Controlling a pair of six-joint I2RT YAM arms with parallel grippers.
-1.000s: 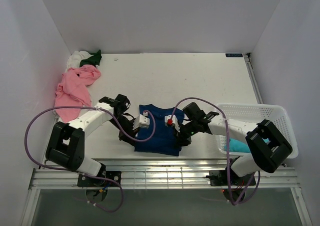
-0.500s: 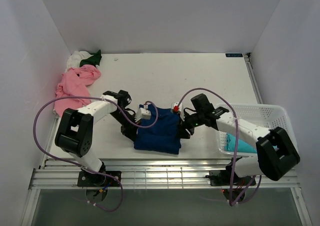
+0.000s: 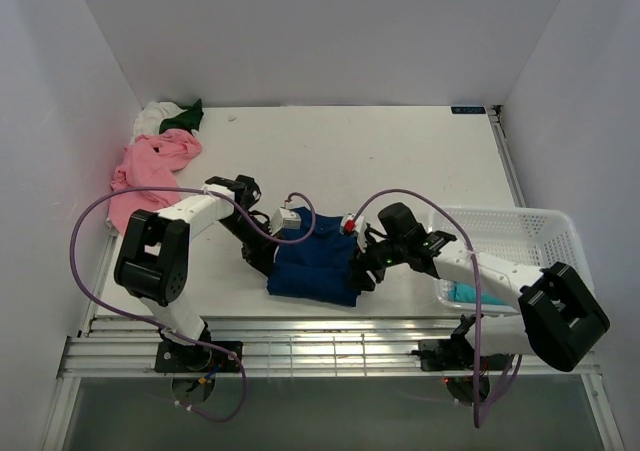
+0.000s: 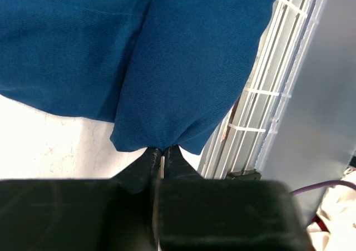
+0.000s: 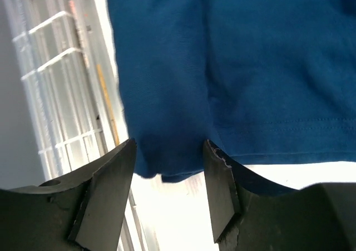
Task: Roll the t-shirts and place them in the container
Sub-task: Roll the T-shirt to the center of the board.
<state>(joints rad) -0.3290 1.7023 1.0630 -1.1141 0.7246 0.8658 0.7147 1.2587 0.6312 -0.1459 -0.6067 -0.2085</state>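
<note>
The navy blue t-shirt [image 3: 314, 269] lies bunched near the table's front edge, between my two grippers. My left gripper [image 3: 270, 267] is at its left edge. In the left wrist view the gripper [image 4: 161, 149] is closed to a thin slit, pinching a corner of the blue cloth [image 4: 167, 67]. My right gripper [image 3: 362, 271] is at the shirt's right edge. In the right wrist view the gripper [image 5: 169, 145] stands open, with a fold of the blue cloth [image 5: 222, 67] lying loose just past its tips. No print shows on the shirt.
A pink tee [image 3: 150, 171], a white one [image 3: 152, 119] and a dark green one [image 3: 184, 119] are heaped at the back left. The white mesh basket [image 3: 500, 214] at the right holds a teal tee [image 3: 470, 293]. Metal rails [image 3: 330, 356] run along the front edge.
The right gripper has opened and let go of the navy shirt. Both wrists have shifted along the shirt's sides, and the shirt is about as wide as before.
</note>
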